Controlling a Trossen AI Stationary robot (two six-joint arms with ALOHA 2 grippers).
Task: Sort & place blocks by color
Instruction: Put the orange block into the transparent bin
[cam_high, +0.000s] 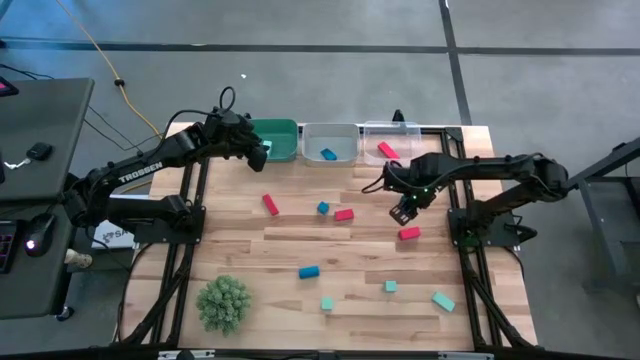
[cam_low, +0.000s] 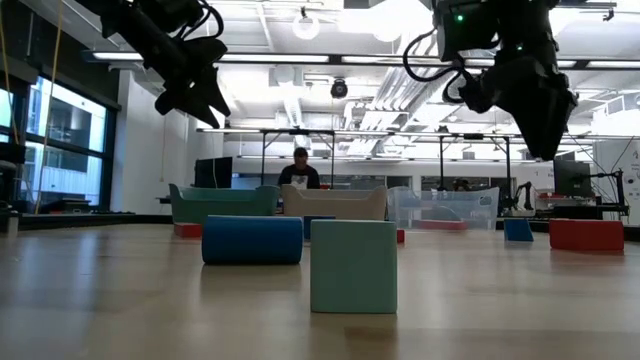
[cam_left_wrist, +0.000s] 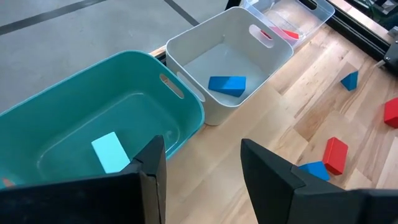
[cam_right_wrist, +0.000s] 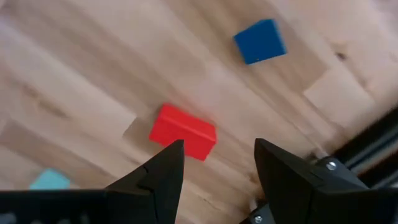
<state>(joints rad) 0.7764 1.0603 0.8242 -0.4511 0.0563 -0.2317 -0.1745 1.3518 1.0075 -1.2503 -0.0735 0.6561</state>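
Wooden table (cam_high: 240, 235), red block (cam_right_wrist: 182, 131) near open right hand (cam_right_wrist: 219, 163); left hand (cam_left_wrist: 202, 163) open.

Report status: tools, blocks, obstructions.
Left tool open, empty, at teal bin. Right tool open, empty, over red block. Loose blocks remain on table. Nothing in the way.

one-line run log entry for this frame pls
left gripper: open, empty, by teal bin | right gripper: open, empty, over red block | blue block: in white bin
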